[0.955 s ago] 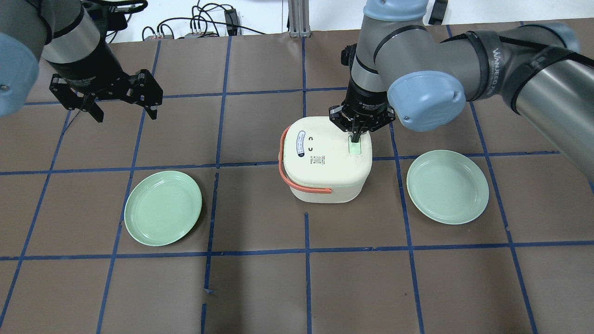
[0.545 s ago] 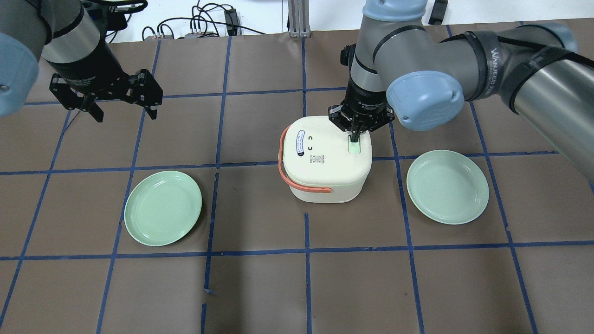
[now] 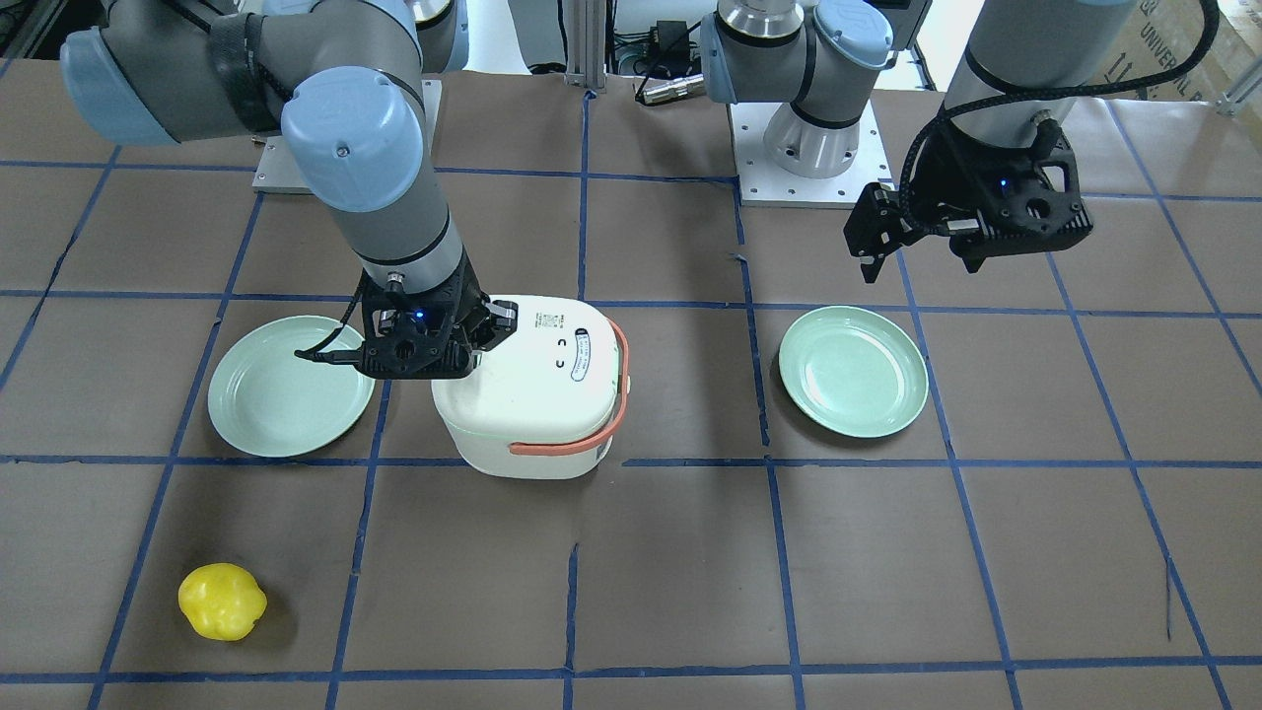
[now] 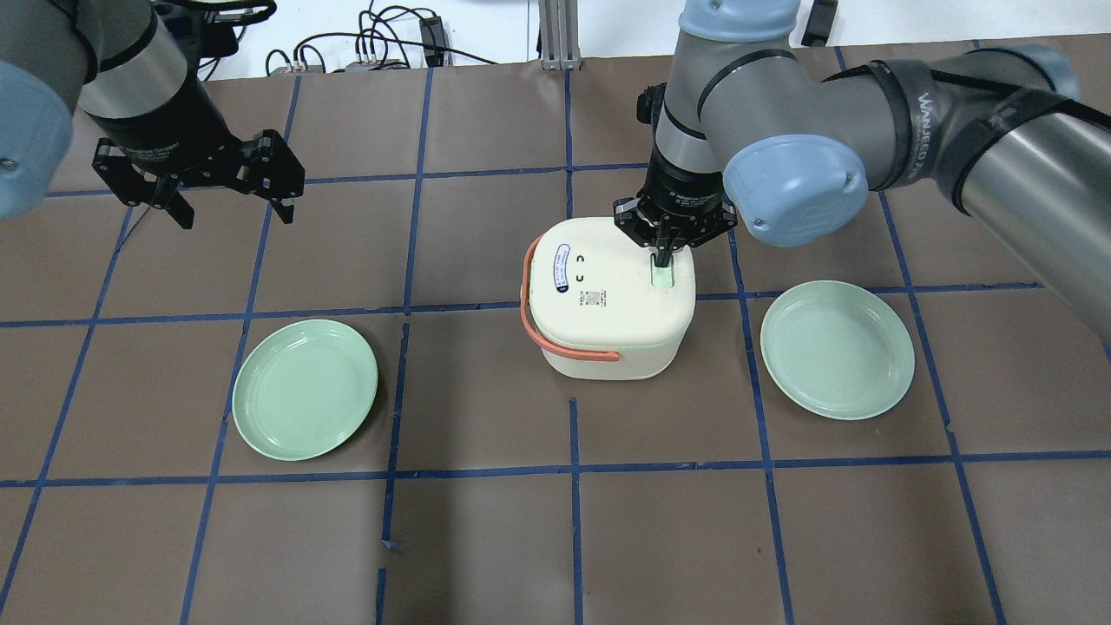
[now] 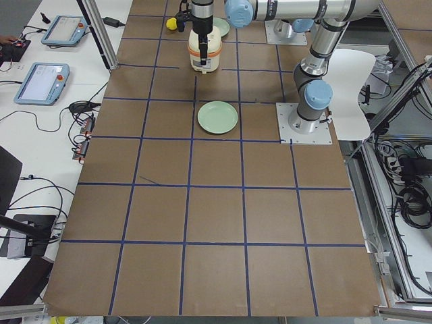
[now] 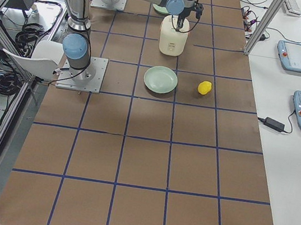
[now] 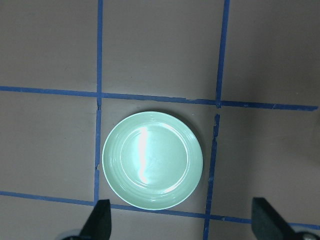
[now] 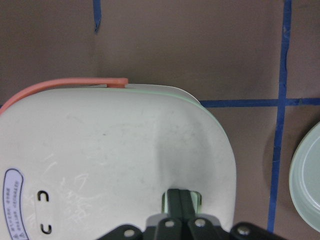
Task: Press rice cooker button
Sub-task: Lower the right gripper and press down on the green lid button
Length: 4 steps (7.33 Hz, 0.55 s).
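- The right gripper (image 4: 662, 257) stays as it was half a second back: fingers pinched together, holding nothing, tips planted on the green button (image 4: 663, 277).
- The rice cooker (image 4: 608, 304) has not shifted. It sits directly under that gripper, with its orange handle (image 4: 577, 352) on the side away from the fingertips.
- The left gripper (image 4: 235, 214) still hangs spread wide and empty, well off to the side, with a green plate (image 7: 152, 160) below it.

Comes in grey metal tubes (image 4: 1033, 165) with pale-blue joint caps (image 4: 794, 187), a looped black cable (image 3: 986, 101), small blue lights (image 3: 1003, 182) at the wrists and slim black fingers (image 8: 179, 202).
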### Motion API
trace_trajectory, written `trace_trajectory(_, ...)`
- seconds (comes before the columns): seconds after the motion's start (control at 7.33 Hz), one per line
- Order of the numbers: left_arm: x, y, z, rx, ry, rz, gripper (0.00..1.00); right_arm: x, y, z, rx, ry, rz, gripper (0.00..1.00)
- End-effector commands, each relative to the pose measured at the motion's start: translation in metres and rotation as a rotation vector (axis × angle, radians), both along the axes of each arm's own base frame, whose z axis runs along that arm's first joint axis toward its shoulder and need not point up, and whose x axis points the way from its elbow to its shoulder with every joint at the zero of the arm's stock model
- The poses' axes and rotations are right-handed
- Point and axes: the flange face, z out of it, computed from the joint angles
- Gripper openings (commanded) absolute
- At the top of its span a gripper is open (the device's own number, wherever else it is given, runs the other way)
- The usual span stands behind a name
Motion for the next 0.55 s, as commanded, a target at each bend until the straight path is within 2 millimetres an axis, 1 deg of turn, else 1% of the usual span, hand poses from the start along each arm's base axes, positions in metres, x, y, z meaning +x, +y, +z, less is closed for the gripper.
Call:
trace_trajectory(0.0, 0.000, 0.000, 0.000, 0.000, 0.000, 0.000, 1.00, 0.000, -0.001, 0.004, -0.007, -0.003, -0.001, 0.08)
trace_trajectory(0.14, 0.000, 0.000, 0.001, -0.002, 0.000, 0.000, 1.00, 0.000, 0.000, 0.014, -0.020, -0.007, -0.002, 0.21)
trace_trajectory(0.27, 0.000, 0.000, 0.000, 0.000, 0.000, 0.000, 1.00, 0.003, -0.005, 0.031, -0.035, -0.033, -0.006, 0.34)
trace_trajectory(0.41, 0.000, 0.000, 0.001, -0.002, 0.000, 0.000, 1.00, 0.004, -0.008, 0.055, -0.022, -0.036, -0.006, 0.36)
